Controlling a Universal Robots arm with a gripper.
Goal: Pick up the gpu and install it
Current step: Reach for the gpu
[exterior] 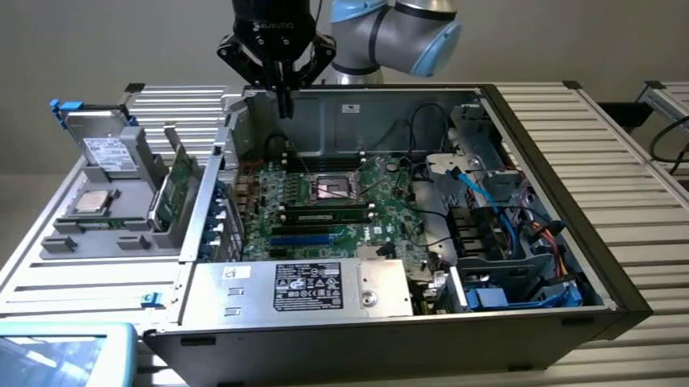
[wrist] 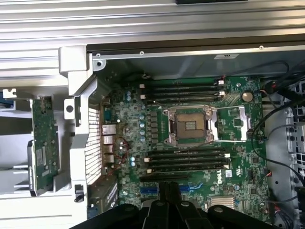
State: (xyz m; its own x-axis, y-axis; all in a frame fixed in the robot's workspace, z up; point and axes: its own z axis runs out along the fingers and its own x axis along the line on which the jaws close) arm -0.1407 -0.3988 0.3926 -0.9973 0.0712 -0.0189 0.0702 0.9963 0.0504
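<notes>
Slatted metal tabletop (exterior: 619,153) against a grey wall, open computer case (exterior: 356,121) lying on its side mid-tabletop, motherboard (exterior: 382,211) facing up. Not yet picked: gpu (exterior: 183,189), parked outside the case in a grey holder (exterior: 113,230) near the tabletop's edge at the exterior view's left. Standing on its long edge, green face upright, just beside the case's side wall. Long axis roughly parallel to that wall, running near side to far side. Seen from the wrist view as a narrow green strip on edge, gpu (wrist: 44,138) beside the same wall.

Gripper (exterior: 286,106) hovering over the inside of the case, above the motherboard, touching nothing. Fingers (exterior: 286,93) pressed together to a point, holding nothing. From gripper to gpu: toward the exterior view's left, nearer the camera, lower down, across the case's side wall. Wrist pointing straight down, tool axis vertical, arm joints behind the case's far wall.

Also in the holder, further from the case than the gpu: hard drive (exterior: 106,153) and processor (exterior: 92,201). Install apparently not begun.
</notes>
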